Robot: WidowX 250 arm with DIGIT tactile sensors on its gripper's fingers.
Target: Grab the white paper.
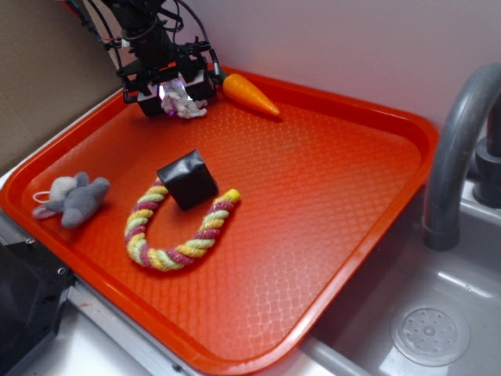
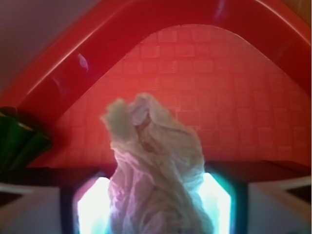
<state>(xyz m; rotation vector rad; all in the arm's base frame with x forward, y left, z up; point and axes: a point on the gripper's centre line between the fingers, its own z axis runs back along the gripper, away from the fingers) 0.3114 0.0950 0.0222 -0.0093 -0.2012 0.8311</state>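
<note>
The white paper (image 1: pixel 186 103) is a crumpled wad at the far left corner of the orange tray (image 1: pixel 423 135). My gripper (image 1: pixel 178 94) is down over it with a finger on each side. In the wrist view the paper (image 2: pixel 156 156) fills the gap between the two lit pads (image 2: pixel 92 209) and touches both, so the gripper (image 2: pixel 155 212) is shut on it. The wad's top sticks out past the fingertips toward the tray's corner rim (image 2: pixel 97 44). I cannot tell whether the paper is off the tray floor.
A toy carrot (image 1: pixel 249 94) lies just right of the gripper, its green top at the wrist view's left edge (image 2: pixel 19 139). A black box (image 1: pixel 186 178), a striped rope (image 1: pixel 180 231) and a grey plush mouse (image 1: pixel 72 198) lie nearer. A faucet (image 1: pixel 458 149) and sink (image 1: pixel 427 333) stand right.
</note>
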